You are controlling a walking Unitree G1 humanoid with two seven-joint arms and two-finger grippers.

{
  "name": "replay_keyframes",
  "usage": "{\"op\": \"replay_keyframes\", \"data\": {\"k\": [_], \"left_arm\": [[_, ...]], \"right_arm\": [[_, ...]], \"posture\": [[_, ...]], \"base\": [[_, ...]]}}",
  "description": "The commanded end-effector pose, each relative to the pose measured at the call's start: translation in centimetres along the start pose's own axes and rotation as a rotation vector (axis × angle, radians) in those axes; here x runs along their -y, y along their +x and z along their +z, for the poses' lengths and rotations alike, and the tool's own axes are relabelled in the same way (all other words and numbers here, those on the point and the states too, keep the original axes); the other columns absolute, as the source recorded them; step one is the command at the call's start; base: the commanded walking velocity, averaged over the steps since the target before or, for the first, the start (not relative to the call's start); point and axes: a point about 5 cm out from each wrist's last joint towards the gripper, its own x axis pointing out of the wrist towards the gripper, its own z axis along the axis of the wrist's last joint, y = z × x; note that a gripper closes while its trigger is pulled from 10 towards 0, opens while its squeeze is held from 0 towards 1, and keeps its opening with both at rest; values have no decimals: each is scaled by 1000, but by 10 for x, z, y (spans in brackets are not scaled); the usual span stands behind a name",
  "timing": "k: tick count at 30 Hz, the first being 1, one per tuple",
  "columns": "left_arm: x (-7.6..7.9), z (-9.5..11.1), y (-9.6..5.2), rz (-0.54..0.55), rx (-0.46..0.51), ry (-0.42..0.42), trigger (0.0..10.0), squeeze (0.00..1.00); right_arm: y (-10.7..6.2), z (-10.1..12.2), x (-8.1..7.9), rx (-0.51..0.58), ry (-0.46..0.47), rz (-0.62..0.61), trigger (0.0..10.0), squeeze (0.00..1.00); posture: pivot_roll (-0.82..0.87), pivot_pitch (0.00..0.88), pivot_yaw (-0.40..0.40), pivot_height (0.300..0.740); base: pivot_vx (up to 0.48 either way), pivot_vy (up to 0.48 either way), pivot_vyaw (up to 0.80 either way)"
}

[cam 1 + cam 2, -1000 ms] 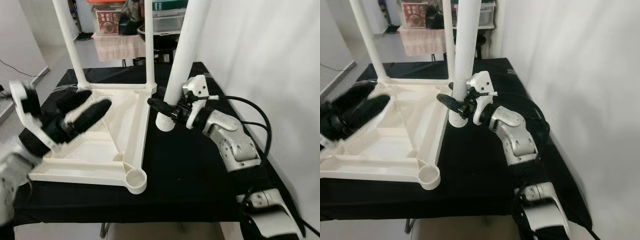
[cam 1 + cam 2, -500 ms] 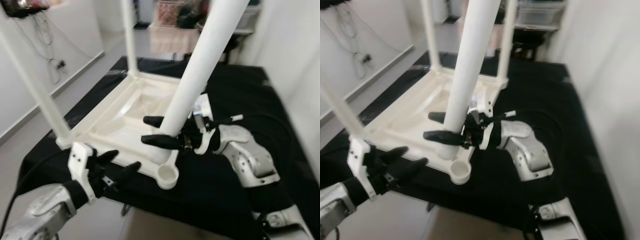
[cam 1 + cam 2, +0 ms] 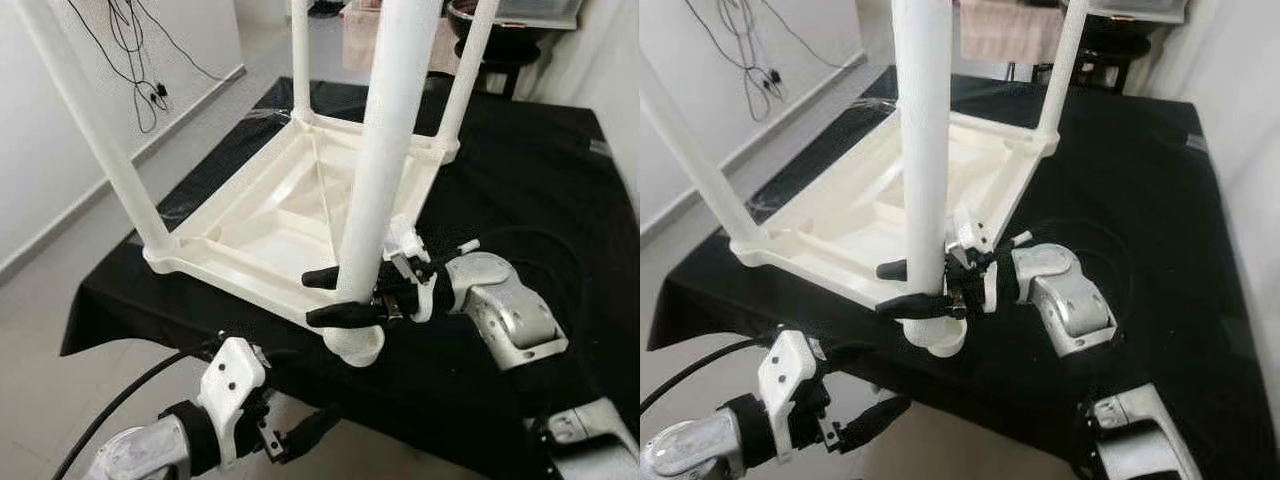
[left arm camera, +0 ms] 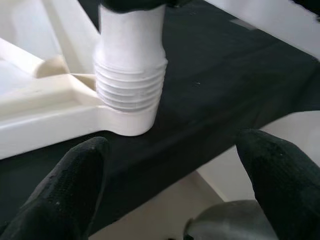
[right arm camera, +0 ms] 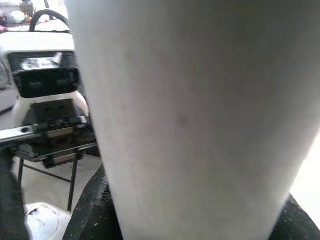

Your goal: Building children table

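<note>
Right gripper (image 3: pixel 335 297) fingers are clamped round the fourth leg (image 3: pixel 385 180), which is now just above the tabletop (image 3: pixel 270 215) corner socket instead of beside it, while left gripper (image 4: pixel 175 165), fingers apart, has dropped in front of that corner.

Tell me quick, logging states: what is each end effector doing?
Left end effector: open, empty, in front of the table edge.
Right end effector: closed on the white leg.

A black cloth (image 3: pixel 520 170) covers the tabletop. Pale floor (image 3: pixel 60 300) meets a white wall (image 3: pixel 60 110) hung with black cables (image 3: pixel 140 70); beyond, possibly storage bins.
</note>
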Motion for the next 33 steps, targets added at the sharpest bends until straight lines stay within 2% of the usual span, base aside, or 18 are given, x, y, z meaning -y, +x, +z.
{"op": "replay_keyframes", "data": {"k": [1,5,10,15,26,28,33], "left_arm": [[4,0,-1,-19,-7,17,10000,0],[10,1,-5,-31,5,2,10000,0],[14,2,-8,-40,22,-23,10000,0],[19,4,-15,-43,42,-47,10000,0],[26,6,-20,-44,54,-57,10000,0],[27,7,-24,-2,56,-38,10000,0],[24,8,-28,51,56,-2,10000,0]], "right_arm": [[2,1,-2,2,-16,24,10000,0],[-5,3,-4,9,-13,27,10000,0],[-6,5,-8,16,-18,36,10000,0],[4,8,-12,29,-53,58,10000,0],[6,10,-2,28,-78,53,10000,0],[1,12,5,17,-87,50,10000,0],[0,15,8,7,-123,67,10000,0]], "posture": [[8,216,0,740],[20,249,10,740],[23,277,23,740],[35,302,32,740],[47,325,26,740],[56,334,25,740],[65,339,26,740]], "base": [[0,0,0],[0,0,0],[0,0,0],[0,0,0],[0,0,0],[0,0,0],[0,0,0]]}}
